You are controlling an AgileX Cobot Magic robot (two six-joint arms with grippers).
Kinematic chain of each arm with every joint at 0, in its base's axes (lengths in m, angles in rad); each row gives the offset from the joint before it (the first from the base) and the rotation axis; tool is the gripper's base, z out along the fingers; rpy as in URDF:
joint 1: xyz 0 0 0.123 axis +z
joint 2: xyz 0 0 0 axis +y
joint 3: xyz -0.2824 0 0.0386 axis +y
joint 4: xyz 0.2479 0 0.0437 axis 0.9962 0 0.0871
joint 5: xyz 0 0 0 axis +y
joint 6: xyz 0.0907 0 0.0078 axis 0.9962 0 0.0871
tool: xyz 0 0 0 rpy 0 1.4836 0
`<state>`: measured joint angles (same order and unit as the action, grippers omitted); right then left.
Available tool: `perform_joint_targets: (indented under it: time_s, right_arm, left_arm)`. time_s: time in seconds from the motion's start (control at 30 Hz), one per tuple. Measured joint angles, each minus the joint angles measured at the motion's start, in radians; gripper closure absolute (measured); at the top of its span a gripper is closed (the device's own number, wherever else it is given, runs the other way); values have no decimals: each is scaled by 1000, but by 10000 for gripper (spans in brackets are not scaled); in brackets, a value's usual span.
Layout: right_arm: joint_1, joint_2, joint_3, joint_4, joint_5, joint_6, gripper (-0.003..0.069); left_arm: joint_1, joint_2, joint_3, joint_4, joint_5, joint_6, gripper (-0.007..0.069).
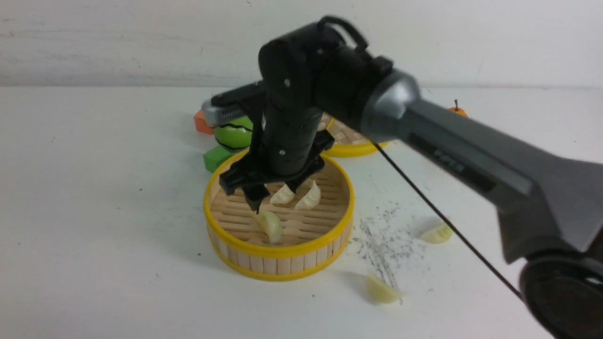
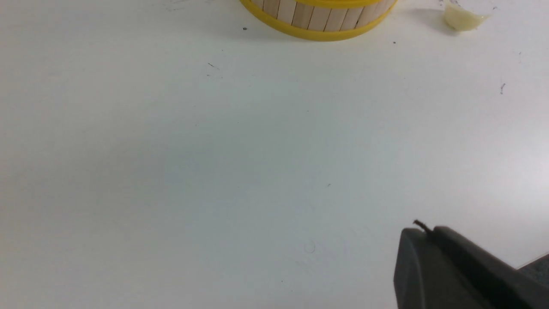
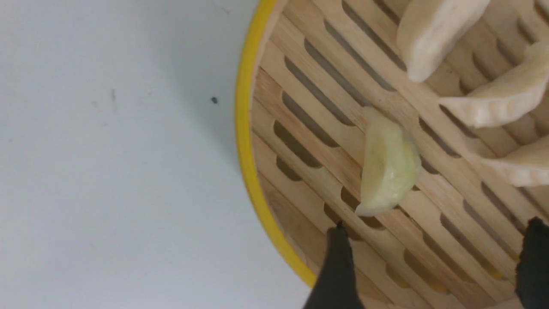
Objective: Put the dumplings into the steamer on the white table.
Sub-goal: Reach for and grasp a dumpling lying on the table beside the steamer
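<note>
The main risk lies in a low swing. The right gripper (image 3: 437, 223) hangs above the steamer (image 1: 278, 263) with its black fingers spread wide and nothing between them, and one finger is close to the yellow rim at about 7 o'clock. A sideways pull at too low a height could catch that rim and shove or tip the light basket, spilling its load. The fingertips stand well above the yellowish-green dumpling (image 1: 271, 226), so only a dip could flick it. The arm's thin black cable (image 1: 424, 197) runs low over the white table (image 1: 94, 212), right by the farther loose dumpling (image 1: 437, 234), and might drag it on a swing.

The steamer holds the yellowish-green dumpling at 6 o'clock on its slatted floor. The cream dumplings (image 1: 308, 197) sit near the centre toward 1 o'clock; the right wrist view shows three of them, close together. On the table outside, the farther loose dumpling lies at 3 o'clock of the steamer and the nearer loose dumpling (image 1: 381, 289) at 4 o'clock. The woven lid (image 1: 351, 149) lies behind the steamer at 1 o'clock. Only a dark edge of the left gripper (image 2: 450, 266) shows, but its fingers are together.
</note>
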<state>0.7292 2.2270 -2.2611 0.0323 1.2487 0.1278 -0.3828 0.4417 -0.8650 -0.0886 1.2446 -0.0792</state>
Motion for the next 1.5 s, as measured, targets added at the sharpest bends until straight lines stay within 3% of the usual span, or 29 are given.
perform_joint_targets:
  time_s: [0.17,0.33,0.6,0.83,1.17,1.27,1.37,1.5]
  right_arm:
    - [-10,-160,171,4,-6,-51,160]
    - [-93,-298,548,1,-25,-75,190]
    - [-128,-299,858,1,-243,-146,195]
    - [-128,-278,874,23,-385,-152,195]
    - [-128,-214,874,19,-340,-153,206]
    - [-129,-209,871,20,-336,-153,268]
    - [-129,-209,870,24,-330,-153,385]
    - [-129,-232,863,24,-297,-153,396]
  left_arm:
    - [0,0,0,0,0,0,615]
    - [0,0,0,0,0,0,611]
    - [0,0,0,0,0,0,606]
    - [0,0,0,0,0,0,603]
    - [0,0,0,0,0,0,596]
    - [0,0,0,0,0,0,592]
    - [0,0,0,0,0,0,589]
    - [0,0,0,0,0,0,589]
